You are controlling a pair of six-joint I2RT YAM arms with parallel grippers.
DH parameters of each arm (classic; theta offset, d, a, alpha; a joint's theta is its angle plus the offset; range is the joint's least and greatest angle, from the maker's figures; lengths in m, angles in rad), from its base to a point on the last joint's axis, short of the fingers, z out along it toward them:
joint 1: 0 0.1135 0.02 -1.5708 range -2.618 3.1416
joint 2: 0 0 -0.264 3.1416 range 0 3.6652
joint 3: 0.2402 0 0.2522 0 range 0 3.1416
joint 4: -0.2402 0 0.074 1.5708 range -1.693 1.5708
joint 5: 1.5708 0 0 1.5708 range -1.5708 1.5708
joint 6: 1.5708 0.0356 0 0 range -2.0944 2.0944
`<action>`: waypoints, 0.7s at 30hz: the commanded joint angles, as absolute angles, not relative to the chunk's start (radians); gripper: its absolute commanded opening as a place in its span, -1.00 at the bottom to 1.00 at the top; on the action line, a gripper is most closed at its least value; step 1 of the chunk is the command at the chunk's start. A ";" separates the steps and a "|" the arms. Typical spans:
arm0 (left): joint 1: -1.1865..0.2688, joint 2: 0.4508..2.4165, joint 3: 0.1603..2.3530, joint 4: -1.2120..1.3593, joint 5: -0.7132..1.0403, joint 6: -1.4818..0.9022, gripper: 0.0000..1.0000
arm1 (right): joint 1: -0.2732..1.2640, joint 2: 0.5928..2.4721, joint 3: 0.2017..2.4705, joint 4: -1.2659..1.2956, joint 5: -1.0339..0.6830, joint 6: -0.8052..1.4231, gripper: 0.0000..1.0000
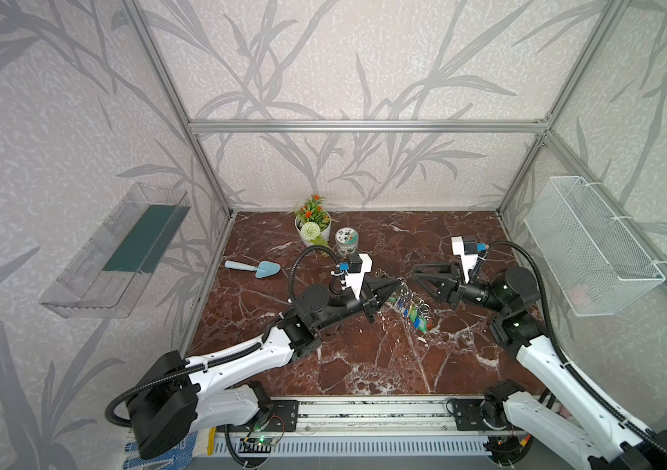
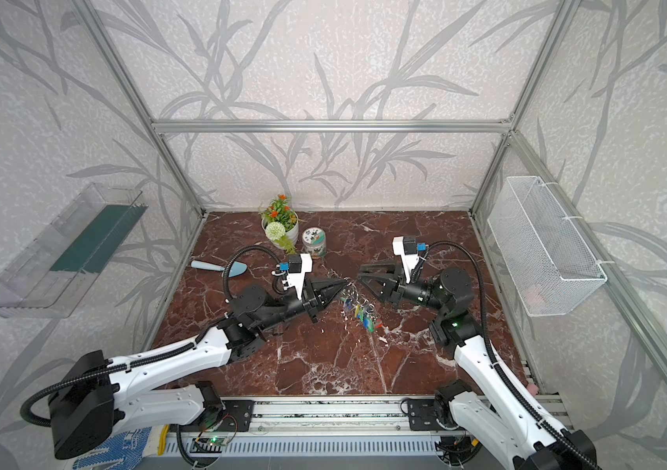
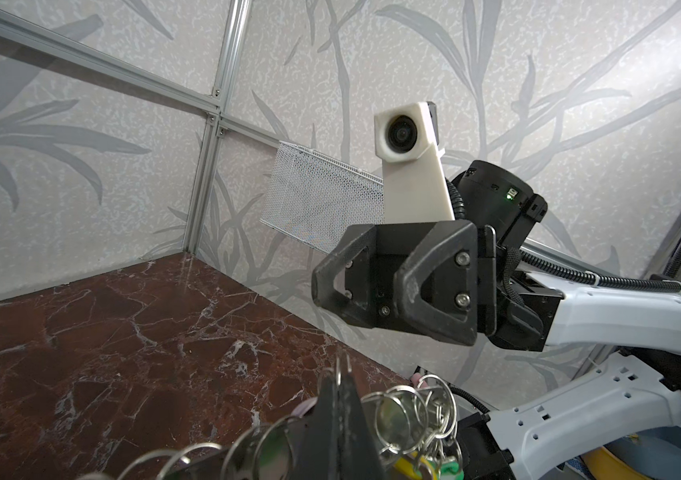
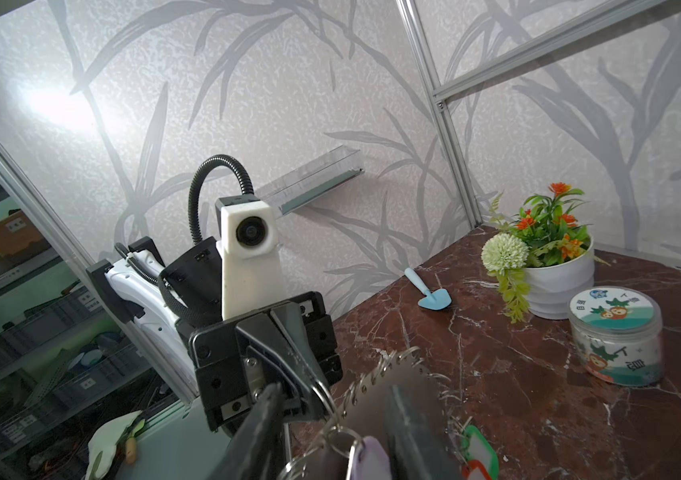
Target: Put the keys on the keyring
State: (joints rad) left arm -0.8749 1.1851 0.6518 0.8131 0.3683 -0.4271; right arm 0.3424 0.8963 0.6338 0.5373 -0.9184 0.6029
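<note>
Right now my left gripper [image 1: 400, 281] sits just left of centre in both top views, its jaws pressed fully together on the keyring [image 1: 410, 302]. The keyring's small rings and coloured tags dangle below and to the right of the tips, over the marble table [image 1: 364, 366]. My right gripper [image 1: 416, 277] faces it from just right of centre, jaws standing partly apart and gripping nothing, close beside the rings. At the bottom edge of the right wrist view the keys [image 4: 367, 457] show as a pale lilac tag on a little ring, hanging among the keyring's rings. I cannot tell whether it is threaded on.
</note>
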 commanded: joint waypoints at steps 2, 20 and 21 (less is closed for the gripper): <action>-0.861 1.185 0.670 0.950 0.410 -0.472 -1.00 | 0.357 0.928 0.617 0.610 -0.960 0.616 -0.20; -0.834 1.227 0.687 1.020 0.456 -0.532 -1.00 | 0.413 0.978 0.580 0.661 -0.969 0.607 -0.72; -0.832 1.227 0.685 1.020 0.456 -0.532 -1.00 | 0.413 0.979 0.578 0.662 -0.967 0.607 -0.74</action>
State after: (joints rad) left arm -0.8360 1.2407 0.6518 0.8921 0.4408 -0.5148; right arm 0.4053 0.9768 0.5919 0.6147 -0.9459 0.6025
